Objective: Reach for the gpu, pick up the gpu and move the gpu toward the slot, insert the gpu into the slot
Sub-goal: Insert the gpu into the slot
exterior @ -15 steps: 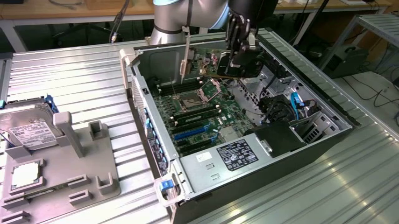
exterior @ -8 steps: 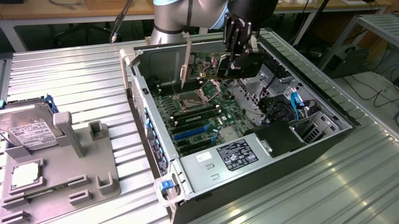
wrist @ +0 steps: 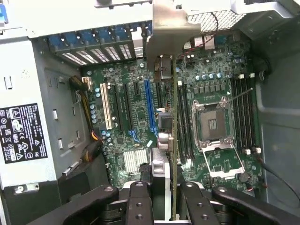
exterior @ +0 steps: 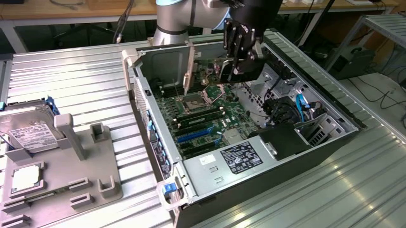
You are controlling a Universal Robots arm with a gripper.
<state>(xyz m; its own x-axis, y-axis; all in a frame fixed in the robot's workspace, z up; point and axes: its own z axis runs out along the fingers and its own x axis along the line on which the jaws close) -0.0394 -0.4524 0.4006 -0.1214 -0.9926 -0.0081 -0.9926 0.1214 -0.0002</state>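
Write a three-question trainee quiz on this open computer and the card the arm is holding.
1. True or false: the gpu is already seated in the slot.
2. Pick one. The gripper is: A open and empty; B shut on the gpu; C shut on nothing.
3. Fill in: the hard drive lies on the exterior view's ____.
Key: 1 false; 2 B; 3 left.

I'm seeing the gpu point(exterior: 203, 71) hanging in the gripper point(exterior: 238, 66) over the board point(exterior: 216, 111) inside the case point(exterior: 209, 175); the hard drive point(exterior: 25, 128) is sitting outside, at the exterior view's left.
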